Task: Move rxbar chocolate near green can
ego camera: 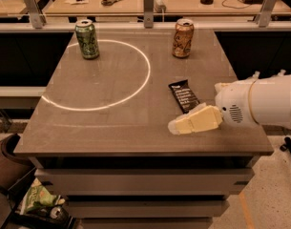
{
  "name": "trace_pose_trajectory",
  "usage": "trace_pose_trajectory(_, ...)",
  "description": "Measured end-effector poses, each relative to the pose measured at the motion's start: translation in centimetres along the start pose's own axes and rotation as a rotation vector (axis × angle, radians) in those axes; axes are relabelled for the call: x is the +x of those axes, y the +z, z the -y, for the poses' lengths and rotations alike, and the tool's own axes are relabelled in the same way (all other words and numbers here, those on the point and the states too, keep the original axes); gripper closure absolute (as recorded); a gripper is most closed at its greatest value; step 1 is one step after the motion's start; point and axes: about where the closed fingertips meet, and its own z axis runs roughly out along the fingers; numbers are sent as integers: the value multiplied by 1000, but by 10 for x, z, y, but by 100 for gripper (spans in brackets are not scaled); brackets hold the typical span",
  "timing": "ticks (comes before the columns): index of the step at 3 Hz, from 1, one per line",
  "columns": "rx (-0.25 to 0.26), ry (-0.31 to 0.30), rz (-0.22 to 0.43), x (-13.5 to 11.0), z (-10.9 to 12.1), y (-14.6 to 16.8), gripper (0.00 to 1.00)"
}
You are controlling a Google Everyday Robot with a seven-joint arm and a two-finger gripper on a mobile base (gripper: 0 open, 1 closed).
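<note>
single camera view, looking down on the table [111,128] from the front. the snack bar [183,95] lies flat on the right half, just outside the white ring [148,70] marked on the top, its long side running away from me w/ a slight lean to the left. the green can [87,39] stands upright at the far left, on the ring's far edge, well apart from the bar and diagonally across the table. a brown can [183,37] stands upright at the far right, roughly straight beyond the bar. it's not the target.

the gripper [195,121] reaches in from the right on the white arm [264,101], low over the table near the front edge. its tip is just beside the bar's near end. i can't say whether it touches the wrapper, and i can't tell if it's spread or closed - it reads as one pale lump from here.

my read: approach step, nothing grasped, bar not lifted. next move imo needs the gripper placed over the bar's middle and lined up across the short width, then down for a firm pinch. the wrapper is thin and flat, so it could get nudged or slide instead of picked. then carry it far-left and set it down beside the green can w/o knocking it.
</note>
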Motion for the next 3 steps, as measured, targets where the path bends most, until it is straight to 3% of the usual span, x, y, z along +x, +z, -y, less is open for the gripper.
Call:
trace_pose_trajectory(2,219,107,183,-12,72,10,0)
trace_pose_trajectory(3,275,115,233,-20,95,14,0)
